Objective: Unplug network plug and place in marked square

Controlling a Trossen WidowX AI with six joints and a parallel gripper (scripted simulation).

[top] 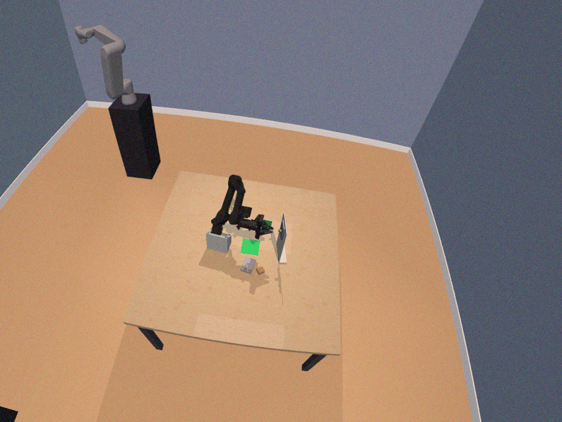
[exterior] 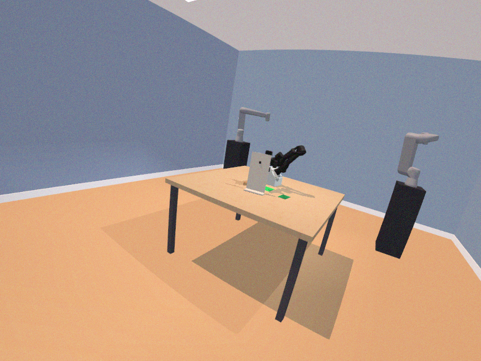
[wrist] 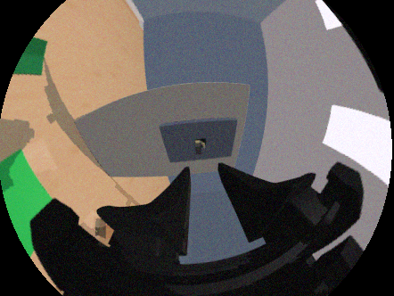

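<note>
Plug [wrist: 200, 144]: seated in the socket plate [wrist: 200, 141] on the upright panel [wrist: 160, 129], a small pale stub; its tab is too small to make out.
Gripper [wrist: 204, 176]: part-way narrowed, gripping nothing, fingertips short of the panel and aimed level with the plug.
Step in hand: approach for the tab press, by my judgement.
How to do it well: go forward at this height so the upper fingertip comes over the plug's top, press down before any pull, then draw straight back.
Marked square [top: 250, 246]: bright green on the surface [top: 191, 295], just beside the panel's foot.
Other things: second, darker green patch [top: 267, 222] beneath the wrist; grey block [top: 247, 264] and small brown cube [top: 260, 269] beyond the square; arm base [top: 218, 241] near it.
In the way: nothing between gripper and plug; the block and cube sit close to the drop zone.
</note>
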